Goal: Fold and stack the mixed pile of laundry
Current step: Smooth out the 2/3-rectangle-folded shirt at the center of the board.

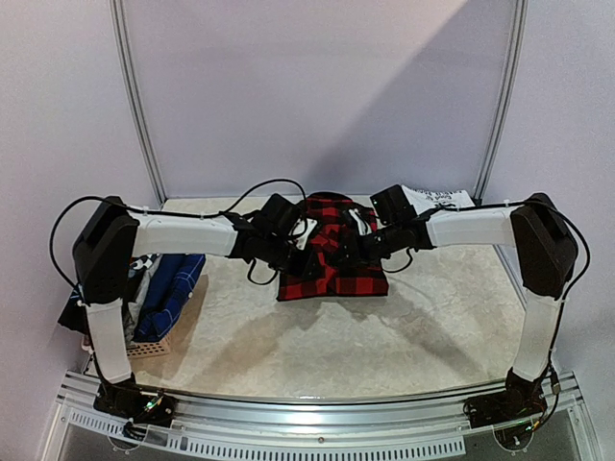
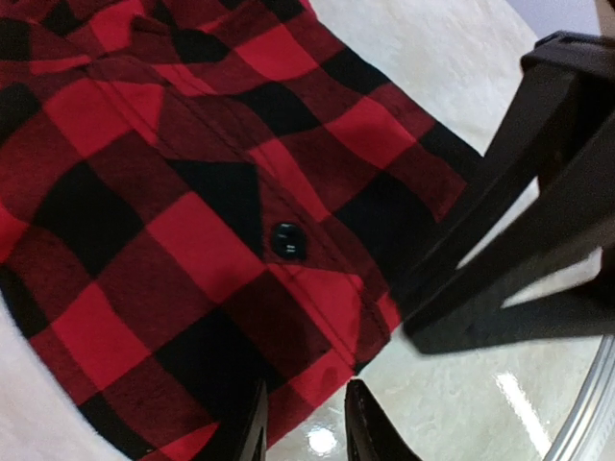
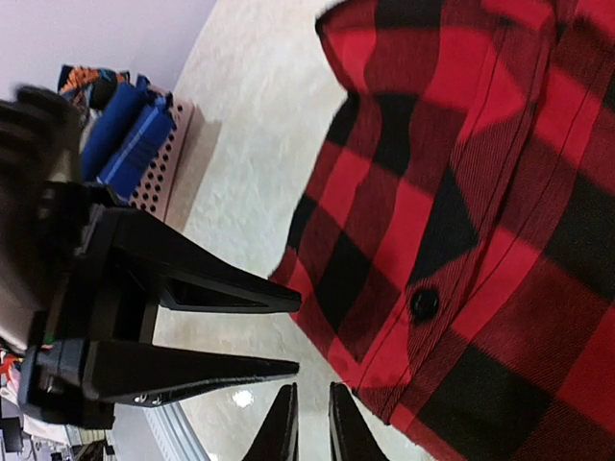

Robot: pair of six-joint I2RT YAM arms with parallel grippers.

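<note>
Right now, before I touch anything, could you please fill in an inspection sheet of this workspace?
Surface: beige marbled tabletop, some glare spots, no stains seen.
Job's things: red-and-black plaid flannel shirt lying rumpled mid-table; blue plaid cloths in the basket; white printed garment at the far right.
Clutter: small pinkish perforated basket at the left edge.
Grippers: left pincer open at the shirt's edge, holding nothing; right pincer nearly closed beside the shirt's edge, grip cannot be told.
Cables: black cables loop loosely from both arms.
Surroundings: lilac walls, grey metal poles, aluminium rail at the near edge.
</note>
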